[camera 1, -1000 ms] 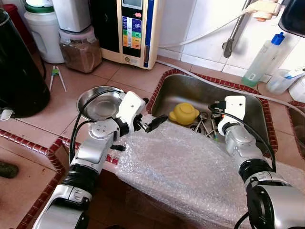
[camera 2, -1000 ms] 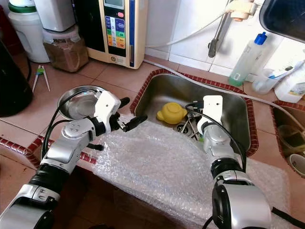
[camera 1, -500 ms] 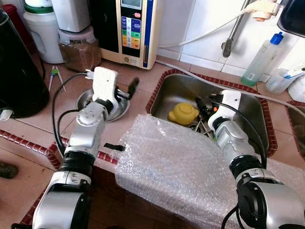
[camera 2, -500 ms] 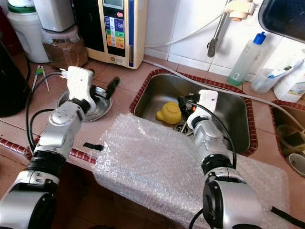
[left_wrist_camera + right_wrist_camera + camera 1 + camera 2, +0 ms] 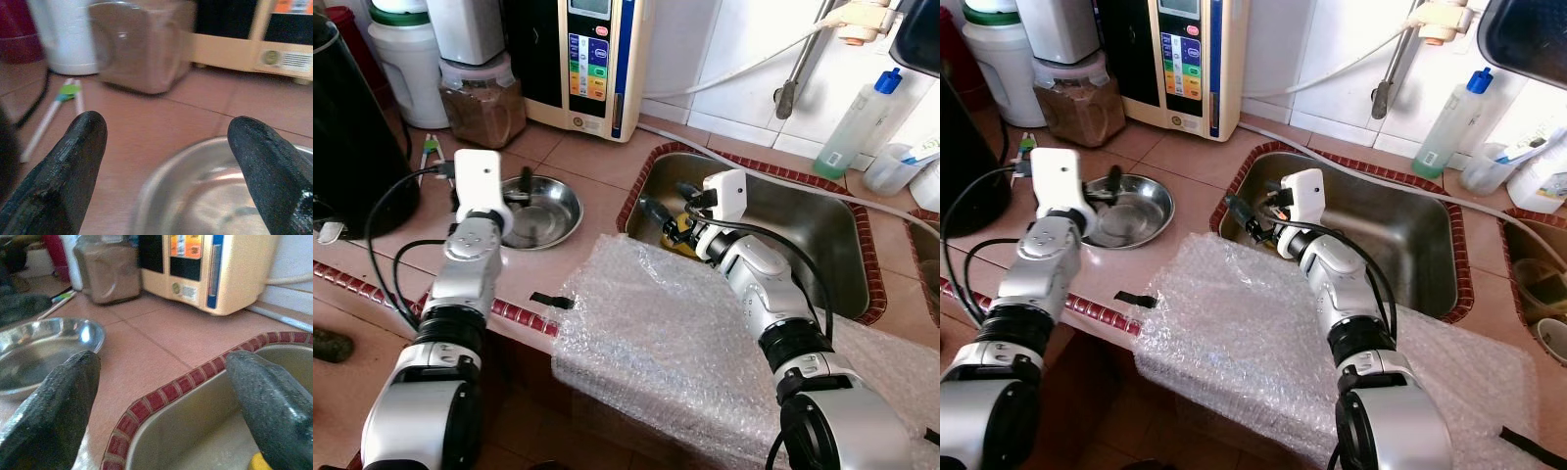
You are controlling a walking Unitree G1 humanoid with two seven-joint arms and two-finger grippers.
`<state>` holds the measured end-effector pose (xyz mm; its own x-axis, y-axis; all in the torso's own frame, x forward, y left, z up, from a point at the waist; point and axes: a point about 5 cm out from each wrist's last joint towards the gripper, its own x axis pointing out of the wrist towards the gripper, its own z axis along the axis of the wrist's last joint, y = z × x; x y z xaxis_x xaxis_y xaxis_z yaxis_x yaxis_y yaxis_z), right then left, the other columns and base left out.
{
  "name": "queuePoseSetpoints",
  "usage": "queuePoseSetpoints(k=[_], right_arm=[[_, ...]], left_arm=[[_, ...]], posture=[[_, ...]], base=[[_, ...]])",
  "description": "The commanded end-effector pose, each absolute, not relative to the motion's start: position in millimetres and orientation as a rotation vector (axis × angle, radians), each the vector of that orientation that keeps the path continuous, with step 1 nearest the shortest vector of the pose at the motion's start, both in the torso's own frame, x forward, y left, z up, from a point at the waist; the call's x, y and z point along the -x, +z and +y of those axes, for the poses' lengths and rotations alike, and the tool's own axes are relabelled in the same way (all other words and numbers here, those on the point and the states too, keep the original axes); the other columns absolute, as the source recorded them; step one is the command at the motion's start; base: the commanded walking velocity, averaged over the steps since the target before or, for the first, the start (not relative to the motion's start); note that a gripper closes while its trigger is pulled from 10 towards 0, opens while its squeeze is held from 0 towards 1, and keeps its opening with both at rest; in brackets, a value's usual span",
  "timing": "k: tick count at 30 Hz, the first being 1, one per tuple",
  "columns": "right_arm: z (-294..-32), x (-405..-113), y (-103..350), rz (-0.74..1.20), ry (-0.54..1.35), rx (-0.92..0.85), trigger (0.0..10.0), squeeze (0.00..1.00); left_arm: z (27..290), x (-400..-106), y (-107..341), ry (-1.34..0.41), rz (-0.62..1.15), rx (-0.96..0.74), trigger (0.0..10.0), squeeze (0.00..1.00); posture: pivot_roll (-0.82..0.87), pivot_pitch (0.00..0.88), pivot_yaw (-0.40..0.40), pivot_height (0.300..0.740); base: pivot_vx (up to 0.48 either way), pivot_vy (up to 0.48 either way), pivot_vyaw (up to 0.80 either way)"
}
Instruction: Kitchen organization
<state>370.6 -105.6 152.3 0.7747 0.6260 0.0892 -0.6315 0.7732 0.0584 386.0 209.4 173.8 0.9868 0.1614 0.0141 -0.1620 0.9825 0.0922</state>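
Note:
A shallow steel bowl [image 5: 558,203] sits on the tiled counter left of the steel sink [image 5: 813,240]. My left gripper [image 5: 523,208] hovers open just above the bowl, its fingers [image 5: 73,161] spread with nothing between them. My right gripper [image 5: 669,201] is open over the sink's left rim [image 5: 161,396], pointing toward the bowl. A yellow lid-like piece [image 5: 682,236] lies in the sink, mostly hidden under that gripper. A large sheet of bubble wrap [image 5: 675,343] drapes over the counter's front edge.
Behind the bowl stand a jar of brown powder [image 5: 481,93], a white-and-black water machine [image 5: 592,59] and a black kettle [image 5: 352,147]. Green-tipped tongs [image 5: 429,149] lie by the jar. A bottle [image 5: 857,122] stands behind the sink. A small black piece [image 5: 548,299] rests on the counter edge.
My left gripper swung left from the bubble wrap's edge to over the steel bowl. My right gripper moved left from the sink's middle to its left rim, covering the yellow piece.

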Motion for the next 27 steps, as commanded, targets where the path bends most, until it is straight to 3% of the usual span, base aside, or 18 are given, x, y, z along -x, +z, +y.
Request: queuePoseSetpoints(k=[1, 7, 8, 9, 10, 17, 18, 19, 20, 21, 27], right_arm=[[-103, -367, 155, -0.074, 0.748, -0.066, 10.0, 1.00], [-97, -360, 159, -0.075, 0.832, -0.023, 10.0, 1.00], [-97, -360, 159, -0.074, 0.834, -0.017, 10.0, 1.00], [-97, -360, 159, -0.074, 0.834, -0.017, 10.0, 1.00], [-97, -359, 159, -0.071, 0.838, -0.012, 10.0, 1.00], [-97, -357, 155, -0.048, 0.839, 0.001, 10.0, 1.00], [-97, -356, 155, -0.044, 0.841, 0.003, 10.0, 1.00], [-97, -356, 154, -0.042, 0.841, 0.007, 10.0, 1.00], [-96, -355, 154, -0.041, 0.841, 0.010, 10.0, 1.00], [-97, -355, 154, -0.040, 0.841, 0.011, 10.0, 1.00], [-97, -355, 152, -0.035, 0.835, 0.015, 10.0, 1.00]], left_arm=[[207, -389, 177, 0.156, 0.004, -0.089, 10.0, 1.00], [213, -389, 170, 0.173, 0.073, -0.097, 10.0, 1.00], [212, -389, 166, 0.158, 0.101, -0.104, 10.0, 0.77], [212, -389, 166, 0.158, 0.101, -0.104, 10.0, 0.77], [209, -389, 163, 0.114, 0.141, -0.083, 10.0, 0.00], [210, -389, 157, 0.059, 0.225, -0.069, 10.0, 0.00], [212, -388, 154, 0.044, 0.257, -0.066, 8.0, 0.00], [213, -387, 153, 0.038, 0.265, -0.063, 4.2, 0.00], [213, -387, 153, 0.032, 0.270, -0.060, 4.2, 0.00], [214, -387, 153, 0.026, 0.273, -0.051, 0.0, 0.00], [214, -387, 154, 0.009, 0.277, -0.018, 0.0, 0.00]], posture=[[0.00, 0.015, -0.065, 0.740], [-0.01, 0.012, -0.068, 0.740], [-0.01, 0.013, -0.068, 0.740], [-0.01, 0.013, -0.068, 0.740], [0.00, 0.012, -0.069, 0.740], [0.00, 0.014, -0.067, 0.740], [0.00, 0.015, -0.066, 0.740], [0.00, 0.016, -0.065, 0.740], [0.00, 0.016, -0.065, 0.740], [0.00, 0.016, -0.065, 0.740], [0.00, 0.019, -0.067, 0.740]], base=[[0.000, 0.000, 0.00], [0.000, 0.000, 0.00], [0.000, 0.000, 0.00], [0.000, 0.000, 0.00], [0.000, 0.000, 0.00], [0.000, 0.000, 0.00], [0.000, 0.000, 0.00], [0.000, 0.000, 0.00], [0.000, 0.000, 0.00], [0.000, 0.000, 0.00], [0.000, 0.000, 0.00]])
